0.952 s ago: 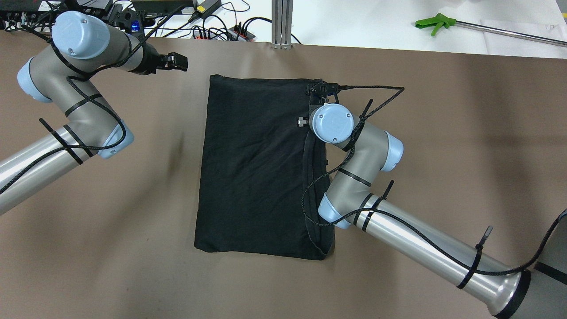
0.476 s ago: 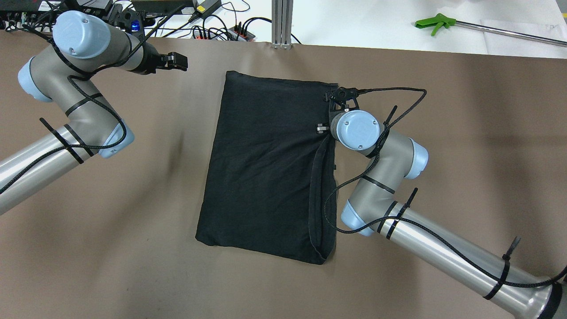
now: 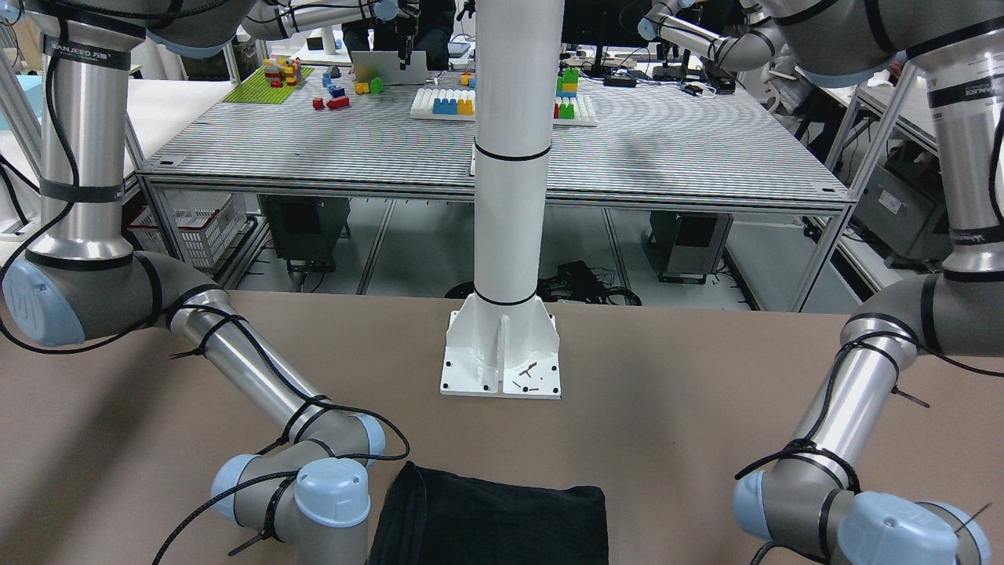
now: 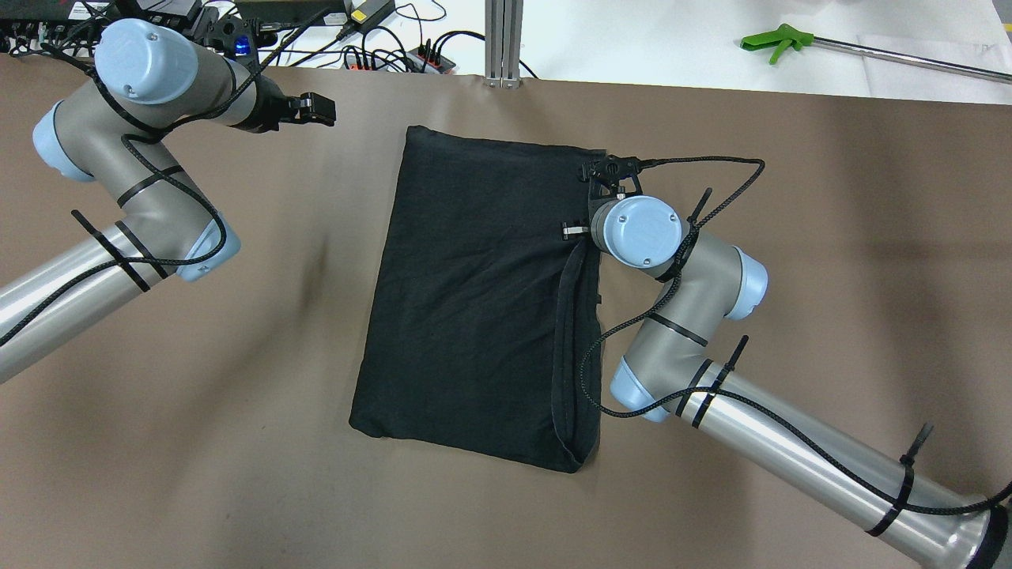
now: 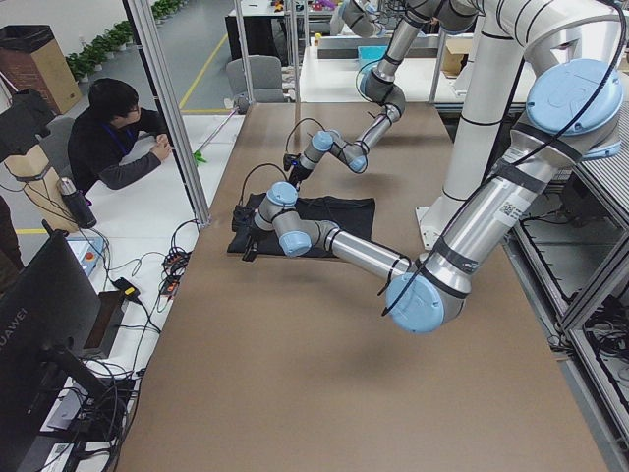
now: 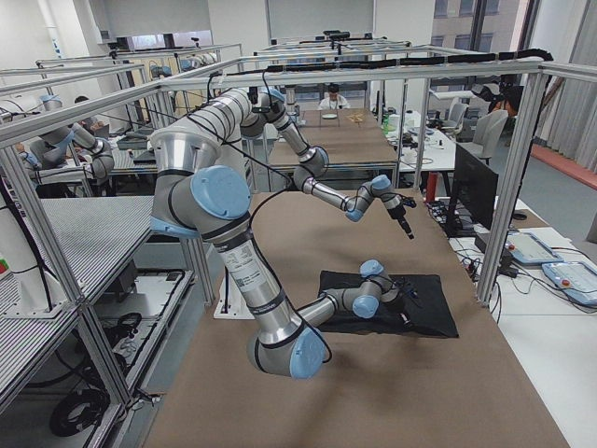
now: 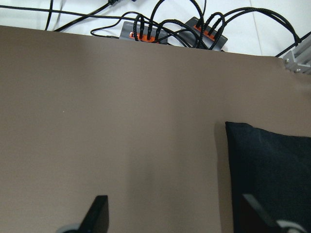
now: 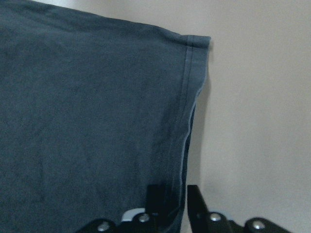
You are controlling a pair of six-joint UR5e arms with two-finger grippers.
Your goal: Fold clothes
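The clothes [image 4: 474,292] are one black garment lying as a folded rectangle on the brown table [image 4: 198,442], with a loose hemmed flap along its right side. My right gripper [image 8: 175,199] stands at that right edge near the far corner. Its fingers are close together on the hem, but it is starting to open. In the overhead view the right wrist partly hides it. My left gripper [image 4: 316,109] hangs open over bare table to the left of the garment's far left corner [image 7: 233,128], holding nothing.
Power strips and cables [image 4: 395,55] lie past the far table edge beside an aluminium post [image 4: 504,39]. A green-handled grabber [image 4: 779,39] rests on the white surface at far right. A white pillar base [image 3: 502,353] stands at the robot's side. A person [image 5: 113,138] sits beyond the far edge.
Over the last second my right arm moved right, pulling the garment's far end with it; the garment now lies slanted. In the last half second it moved only a little and its gripper began to open. The left arm stayed still.
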